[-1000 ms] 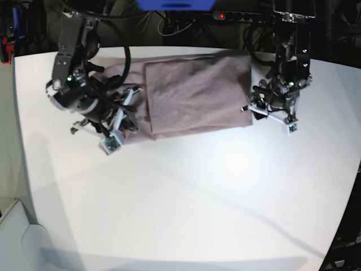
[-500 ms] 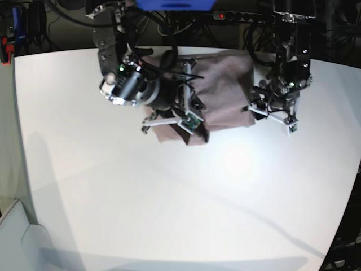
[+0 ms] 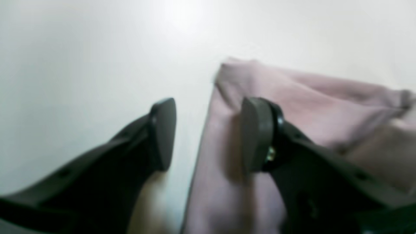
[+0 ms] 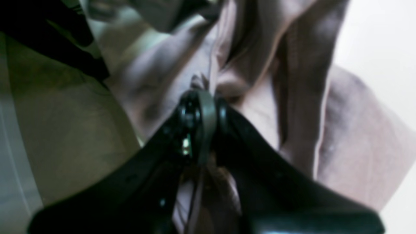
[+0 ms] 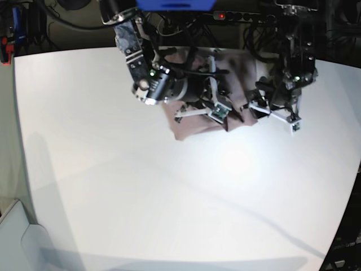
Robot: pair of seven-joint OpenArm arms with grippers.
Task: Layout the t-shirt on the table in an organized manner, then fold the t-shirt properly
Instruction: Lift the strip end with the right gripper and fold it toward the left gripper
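Midway through folding, we are carrying a pinched fold of the t-shirt (image 5: 194,121) across in our right gripper (image 4: 203,97); our left gripper (image 3: 208,133) is straddling its edge, fingers parted, on the table (image 5: 169,197)'s far side.

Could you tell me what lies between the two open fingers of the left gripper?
In the left wrist view, the left gripper straddles the t-shirt edge: bare white table and the cloth's border lie between its fingers.
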